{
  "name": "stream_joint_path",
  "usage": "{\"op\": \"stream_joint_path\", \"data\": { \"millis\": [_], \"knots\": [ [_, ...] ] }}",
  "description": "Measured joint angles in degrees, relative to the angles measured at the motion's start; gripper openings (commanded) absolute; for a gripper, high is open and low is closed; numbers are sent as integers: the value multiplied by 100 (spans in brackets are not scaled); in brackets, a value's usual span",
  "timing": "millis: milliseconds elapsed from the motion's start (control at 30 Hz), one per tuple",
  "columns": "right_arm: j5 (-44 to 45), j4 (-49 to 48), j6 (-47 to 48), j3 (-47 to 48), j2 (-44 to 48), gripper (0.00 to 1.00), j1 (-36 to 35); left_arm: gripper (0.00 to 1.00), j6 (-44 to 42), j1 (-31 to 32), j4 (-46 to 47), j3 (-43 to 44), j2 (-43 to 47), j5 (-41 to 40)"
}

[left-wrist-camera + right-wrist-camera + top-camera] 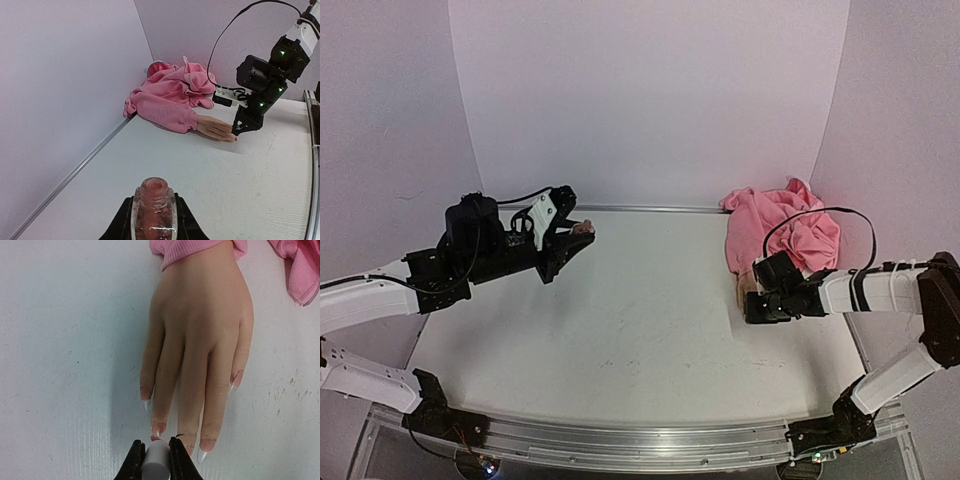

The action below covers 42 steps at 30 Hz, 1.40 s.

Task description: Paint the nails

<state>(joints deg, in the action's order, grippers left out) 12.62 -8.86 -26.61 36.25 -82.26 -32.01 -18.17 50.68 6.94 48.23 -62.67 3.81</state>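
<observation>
A flesh-coloured mannequin hand [200, 340] lies flat on the table, sticking out of a pink sleeve [190, 250]; its pale nails [157, 429] point toward my right gripper. My right gripper [156, 460] is shut on the white cap [156, 462] of the polish brush, right over the fingertips; the brush tip touches a nail. It also shows in the top view [760, 300]. My left gripper [154, 220] is shut on the open pinkish polish bottle [153, 207], held above the table at the far left [582, 230].
A bunched pink garment [785, 235] lies at the back right corner against the walls. The white table [620, 330] has a metal rail [620, 440] along its near edge. Walls enclose the back and sides.
</observation>
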Motion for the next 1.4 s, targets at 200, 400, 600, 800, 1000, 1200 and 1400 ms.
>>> {"op": "stream_joint_path", "data": {
  "millis": [200, 400, 600, 800, 1000, 1200, 1400],
  "knots": [
    [-63, 28, 22, 0, 153, 0, 0, 0, 7, 0, 0, 0, 0, 2],
    [-157, -7, 122, 0, 428, 0, 0, 0, 11, 0, 0, 0, 0, 4],
    [-20, -17, 103, 26, 337, 0, 0, 0, 11, 0, 0, 0, 0, 4],
    [50, -22, 105, 59, 160, 0, 0, 0, 11, 0, 0, 0, 0, 4],
    [48, -63, 107, 109, 22, 0, 0, 0, 11, 0, 0, 0, 0, 4],
    [55, -114, 107, 114, -4, 0, 0, 0, 9, -2, 0, 0, 0, 4],
    [76, -144, 105, 122, -48, 0, 0, 0, 11, -11, 0, 0, 0, 4]
  ]
}}
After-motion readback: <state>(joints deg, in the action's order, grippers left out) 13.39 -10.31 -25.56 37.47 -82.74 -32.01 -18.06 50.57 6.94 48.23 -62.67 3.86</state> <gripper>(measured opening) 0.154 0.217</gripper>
